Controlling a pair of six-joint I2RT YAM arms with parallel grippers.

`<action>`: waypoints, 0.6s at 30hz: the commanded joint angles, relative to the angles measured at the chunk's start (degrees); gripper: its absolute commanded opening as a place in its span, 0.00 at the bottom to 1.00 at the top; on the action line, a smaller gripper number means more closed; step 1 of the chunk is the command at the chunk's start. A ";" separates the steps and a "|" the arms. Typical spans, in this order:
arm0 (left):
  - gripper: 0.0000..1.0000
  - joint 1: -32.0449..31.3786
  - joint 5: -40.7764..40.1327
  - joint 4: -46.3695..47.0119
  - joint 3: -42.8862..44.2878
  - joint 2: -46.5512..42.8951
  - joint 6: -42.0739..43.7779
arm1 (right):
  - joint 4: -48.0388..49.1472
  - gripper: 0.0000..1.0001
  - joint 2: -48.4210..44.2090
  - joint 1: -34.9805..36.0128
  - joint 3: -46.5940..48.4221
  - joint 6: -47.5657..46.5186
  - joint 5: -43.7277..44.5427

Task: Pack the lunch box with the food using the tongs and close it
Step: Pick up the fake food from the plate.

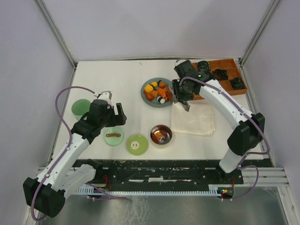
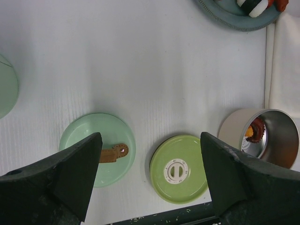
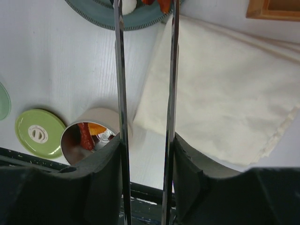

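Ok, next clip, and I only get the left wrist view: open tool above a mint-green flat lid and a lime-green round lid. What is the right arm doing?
Observer: Its tool grips long thin silver metal tongs, blades crossing the grey-blue round plate's rim.
Operator: Any food on that plate?
Observer: Yes, orange and yellow pieces plus a black-and-white roll.
Operator: Anything beyond the folded cream cloth?
Observer: A compartmented wooden tray holding dark objects, at the far right corner.
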 commanded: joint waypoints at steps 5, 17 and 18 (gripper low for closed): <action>0.92 0.19 2.69 3.86 -0.32 -1.26 -0.84 | 0.08 0.49 11.60 -0.71 13.56 -2.87 -0.57; 0.92 0.20 3.29 4.06 -0.43 -1.05 -0.76 | -4.42 0.51 25.29 -1.80 28.61 -3.81 -0.30; 0.92 0.23 3.30 4.00 -0.42 -0.87 -0.75 | -4.33 0.51 26.07 -1.79 29.08 -3.80 -0.63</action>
